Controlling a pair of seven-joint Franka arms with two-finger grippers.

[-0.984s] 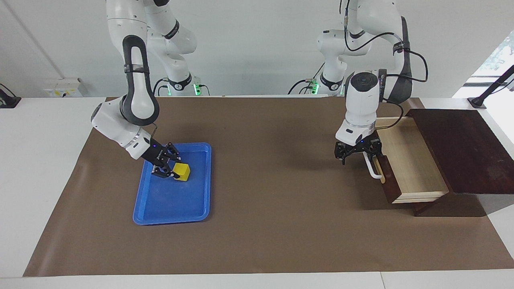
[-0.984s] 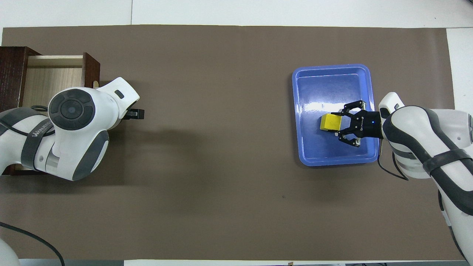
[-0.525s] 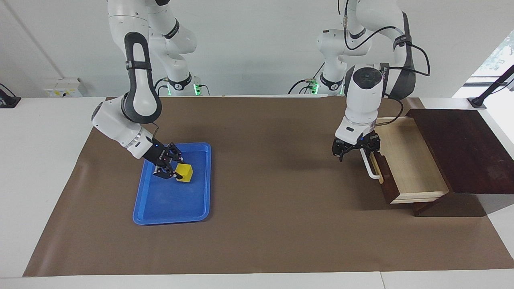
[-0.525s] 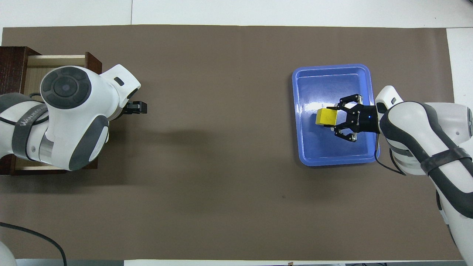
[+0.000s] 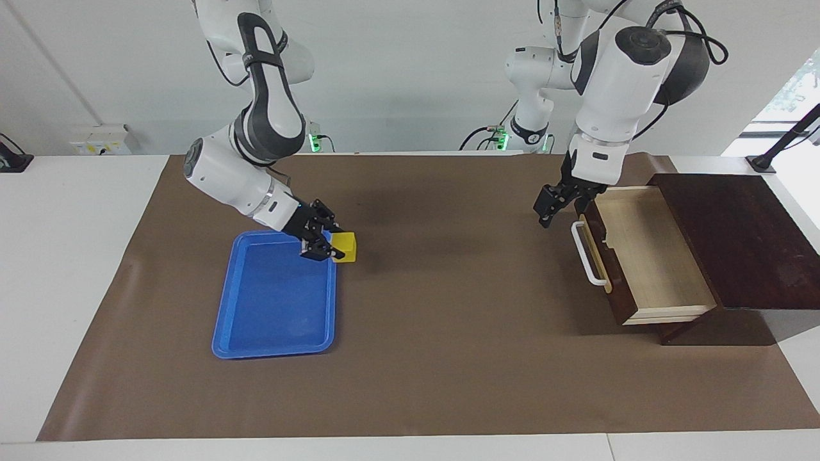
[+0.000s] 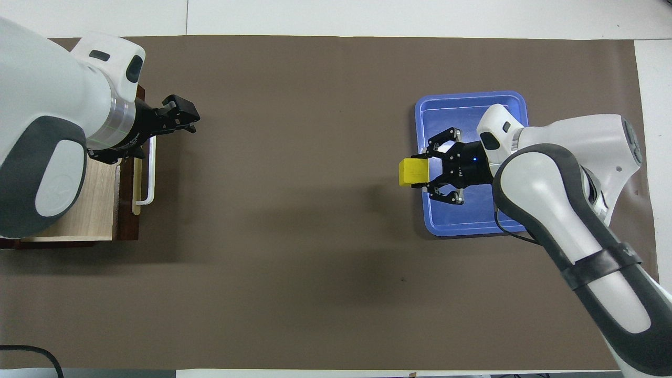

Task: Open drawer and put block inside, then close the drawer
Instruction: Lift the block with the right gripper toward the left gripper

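The yellow block hangs in the air with my right gripper shut on it, over the blue tray's edge toward the table's middle. The drawer stands pulled out of its dark cabinet, showing a bare pale wood floor. Its white handle faces the middle of the table. My left gripper is open and holds nothing, raised in front of the drawer, off the handle's end farther from the robots.
A brown mat covers the table between tray and drawer. In the overhead view the left arm's white body hides much of the drawer and cabinet.
My right gripper lifted the block out of the tray and carried it to the tray's edge toward the middle. The left arm rose and drew away from the handle.
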